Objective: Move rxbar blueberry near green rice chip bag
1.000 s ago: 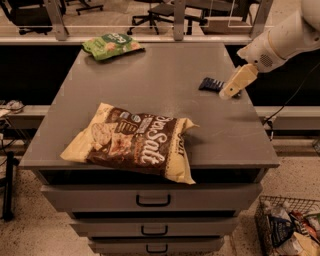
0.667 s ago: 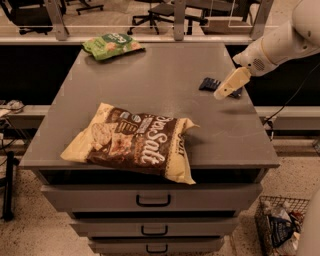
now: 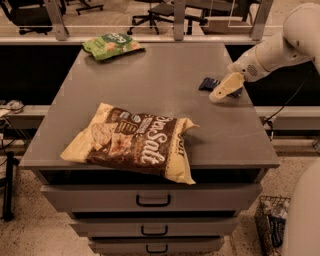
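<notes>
The rxbar blueberry (image 3: 208, 83), a small dark navy wrapper, lies near the right edge of the grey cabinet top (image 3: 165, 75), partly hidden behind my gripper. My gripper (image 3: 221, 91) hangs from the white arm coming in from the right, right over the bar's near side. The green rice chip bag (image 3: 112, 45) lies at the far left corner of the top, far from the bar.
A big brown-and-cream "Sea Salt" chip bag (image 3: 135, 142) lies at the front, overhanging the edge. Drawers (image 3: 152, 200) sit below the top. Office chairs (image 3: 160, 10) and a rail stand behind. A wire basket (image 3: 272, 225) is on the floor at right.
My gripper has shifted a little to the left and lower, closer over the bar. The bar and both bags have not moved.
</notes>
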Robot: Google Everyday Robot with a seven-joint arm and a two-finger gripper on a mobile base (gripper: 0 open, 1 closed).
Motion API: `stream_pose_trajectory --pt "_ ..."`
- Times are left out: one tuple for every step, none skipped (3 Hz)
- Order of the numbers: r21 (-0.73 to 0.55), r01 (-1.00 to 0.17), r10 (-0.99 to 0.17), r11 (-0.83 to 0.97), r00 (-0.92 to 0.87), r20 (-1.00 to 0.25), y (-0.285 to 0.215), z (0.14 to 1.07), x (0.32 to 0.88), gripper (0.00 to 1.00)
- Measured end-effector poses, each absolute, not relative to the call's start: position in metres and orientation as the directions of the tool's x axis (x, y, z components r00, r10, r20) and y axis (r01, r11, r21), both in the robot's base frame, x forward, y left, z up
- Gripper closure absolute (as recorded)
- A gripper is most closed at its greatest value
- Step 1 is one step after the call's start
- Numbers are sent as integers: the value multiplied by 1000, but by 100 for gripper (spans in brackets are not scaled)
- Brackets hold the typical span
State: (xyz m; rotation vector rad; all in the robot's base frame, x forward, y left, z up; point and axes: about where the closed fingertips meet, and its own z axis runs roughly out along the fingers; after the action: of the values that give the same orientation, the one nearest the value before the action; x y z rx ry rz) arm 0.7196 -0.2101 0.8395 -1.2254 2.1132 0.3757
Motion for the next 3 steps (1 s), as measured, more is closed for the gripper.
stream_pose_trajectory --pt "-75 -850 -658 522 -345 -669 -212 838 722 36" --pt "-76 -851 -657 520 -342 -671 -212 840 723 58" --pt "-73 -861 -663 504 -331 -672 -208 850 715 90"
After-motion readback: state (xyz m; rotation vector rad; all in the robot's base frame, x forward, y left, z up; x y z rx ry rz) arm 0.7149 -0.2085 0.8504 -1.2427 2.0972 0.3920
